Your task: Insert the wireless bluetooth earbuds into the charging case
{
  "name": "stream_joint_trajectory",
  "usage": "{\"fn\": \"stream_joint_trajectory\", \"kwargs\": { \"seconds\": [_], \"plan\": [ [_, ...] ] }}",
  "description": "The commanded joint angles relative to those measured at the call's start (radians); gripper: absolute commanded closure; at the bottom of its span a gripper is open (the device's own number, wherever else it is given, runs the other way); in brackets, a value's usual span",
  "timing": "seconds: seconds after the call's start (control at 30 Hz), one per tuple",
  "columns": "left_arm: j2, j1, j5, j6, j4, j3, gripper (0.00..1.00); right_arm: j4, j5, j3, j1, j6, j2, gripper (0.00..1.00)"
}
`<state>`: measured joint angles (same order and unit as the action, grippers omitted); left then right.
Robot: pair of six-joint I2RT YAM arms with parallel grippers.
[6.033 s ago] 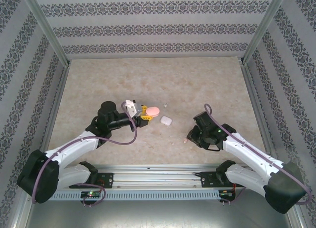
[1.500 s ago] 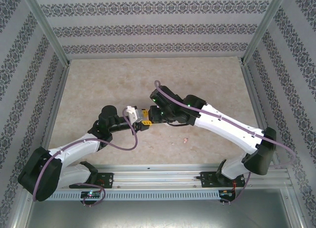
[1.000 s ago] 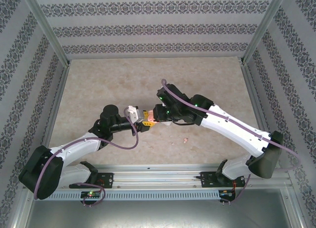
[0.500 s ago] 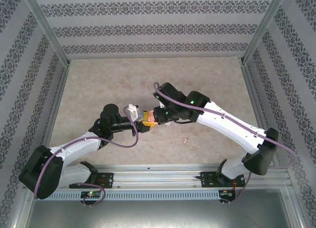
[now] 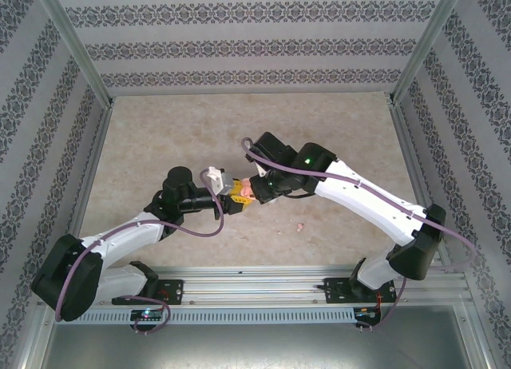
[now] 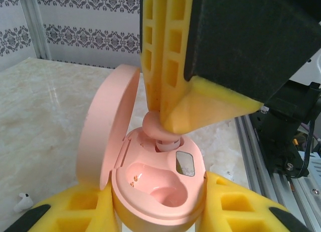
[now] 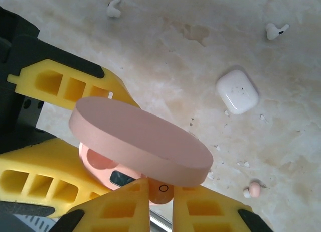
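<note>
My left gripper [image 6: 158,214] is shut on the pink charging case [image 6: 150,212], which it holds upright with the lid [image 6: 108,129] swung open. My right gripper [image 7: 160,198] is shut on a pale pink earbud [image 7: 166,189]. In the left wrist view that earbud [image 6: 156,127] sits with its tip in the case's far socket, and the near socket [image 6: 160,184] is empty. In the top view the two grippers meet at the case [image 5: 242,195]. A second pink earbud [image 7: 253,190] lies on the table [image 5: 299,224]. Two whitish earbuds [image 7: 114,7] [image 7: 277,30] lie further off.
A shut white case [image 7: 237,91] lies on the marble table beyond the pink lid. One whitish earbud [image 6: 21,202] lies beyond and to the right of the left gripper. The metal rail [image 5: 255,277] runs along the near edge, and patterned walls enclose the other three sides.
The right gripper has shifted left and onto the case with the pink earbud. The left arm and the case have stayed almost still.
</note>
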<state>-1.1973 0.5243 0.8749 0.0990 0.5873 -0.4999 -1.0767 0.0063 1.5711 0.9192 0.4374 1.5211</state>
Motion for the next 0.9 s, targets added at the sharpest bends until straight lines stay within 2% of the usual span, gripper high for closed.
{"fn": "stream_joint_trajectory", "kwargs": {
  "seconds": [0.0,0.1,0.33,0.6,0.87],
  "plan": [
    [-0.005,0.011,0.033,-0.015,0.025,-0.033,0.87,-0.033,-0.026,0.029,0.009,-0.025,0.025,0.83],
    [-0.003,0.011,0.033,-0.015,0.022,-0.034,0.87,-0.021,-0.036,0.034,0.009,-0.018,0.025,0.79],
    [-0.003,0.011,0.034,-0.015,0.024,-0.03,0.87,-0.008,-0.025,0.047,0.006,0.001,0.005,0.62],
    [0.001,0.011,0.018,-0.027,0.028,-0.024,0.87,0.04,-0.027,0.01,-0.023,0.079,-0.088,0.6],
    [-0.017,-0.001,0.005,-0.098,0.107,-0.009,0.87,0.159,-0.061,-0.16,-0.069,0.204,-0.248,0.6]
  ]
}}
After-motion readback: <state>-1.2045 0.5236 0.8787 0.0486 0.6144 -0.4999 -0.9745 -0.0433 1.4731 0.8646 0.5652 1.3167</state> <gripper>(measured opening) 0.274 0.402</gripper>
